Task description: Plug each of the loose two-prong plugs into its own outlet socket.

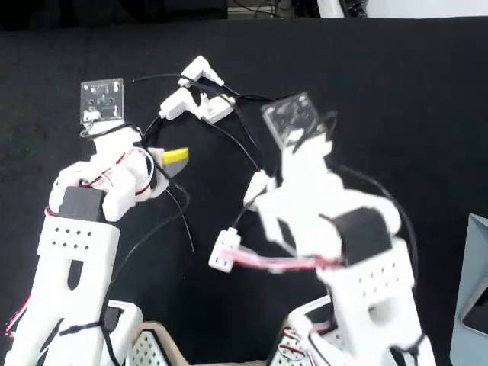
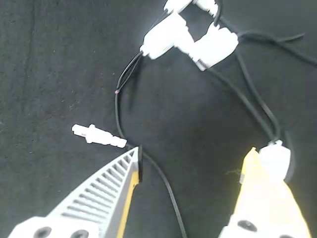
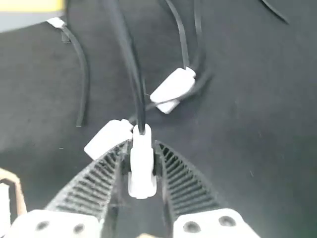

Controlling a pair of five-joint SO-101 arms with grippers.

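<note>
Now we have the right gripper (image 3: 142, 146) clamped on a white plug (image 3: 141, 173), its long axis in line with the fingers (image 3: 176, 171), cord (image 3: 126, 64) running ahead past the white connectors (image 3: 173, 87). Our left gripper (image 2: 194, 156) hangs spread open, a small plug (image 2: 98, 135) just beside its grey fingertip (image 2: 130, 158).

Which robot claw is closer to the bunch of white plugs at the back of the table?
Left. The left gripper hangs open, facing the white plugs from close by. The right gripper is farther from them, shut on a single plug.
</note>
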